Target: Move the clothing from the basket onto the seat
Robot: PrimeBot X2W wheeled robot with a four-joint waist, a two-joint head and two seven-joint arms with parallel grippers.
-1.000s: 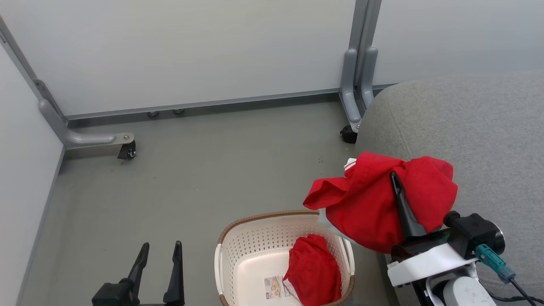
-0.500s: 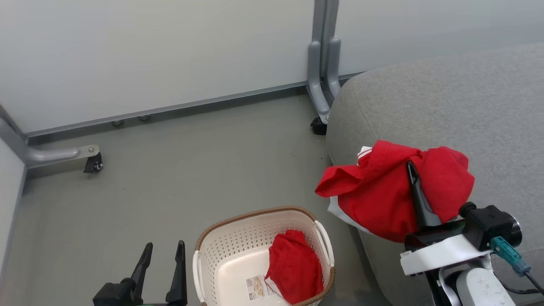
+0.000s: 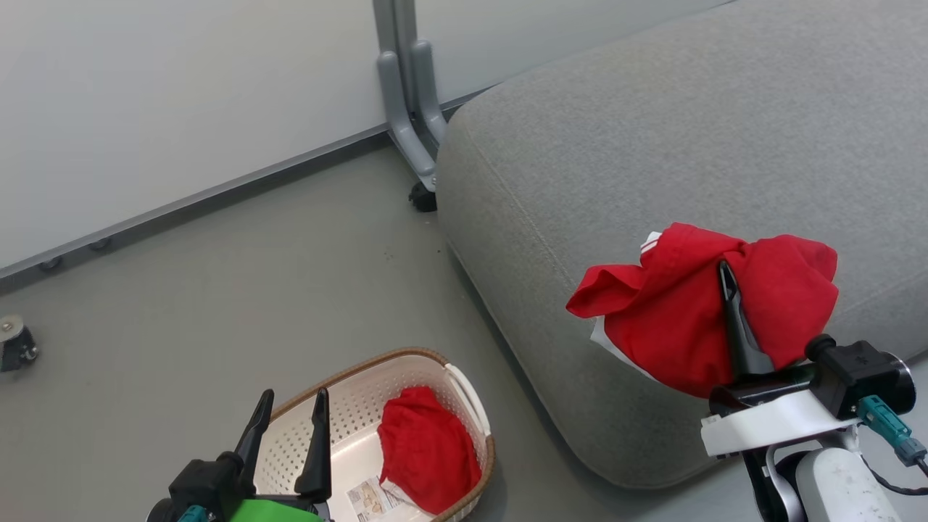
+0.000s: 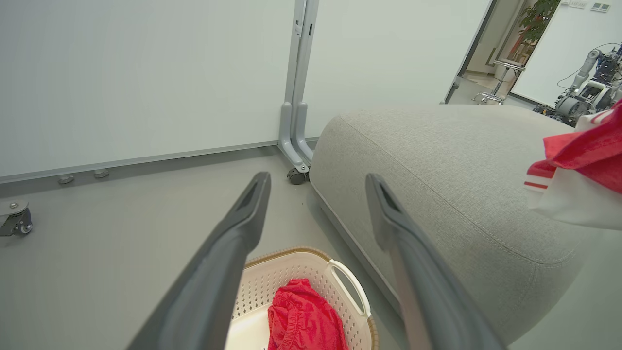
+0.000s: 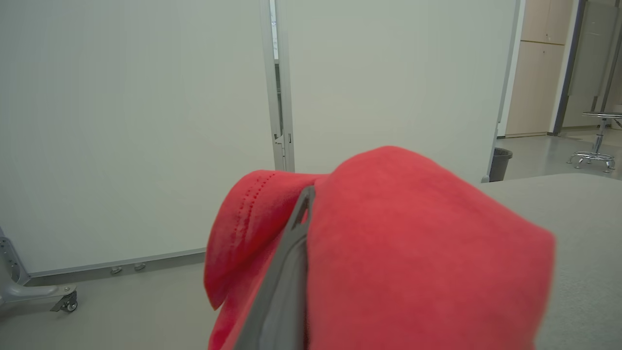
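The right gripper (image 3: pixel 726 279) pinches a red garment (image 3: pixel 674 326) above the grey seat cushion (image 3: pixel 616 130), apparently ready to drop it, while the left gripper (image 3: pixel 293 397) hangs wide open near the basket (image 3: pixel 377 360).

No legible text anywhere.

The only printed item is a paper sticker (image 3: pixel 368 497) lying inside the basket (image 3: pixel 355 409), at the lower left of the head view near the bottom edge. It carries a small brownish picture and lines of fine print, all too small and blurred to read.
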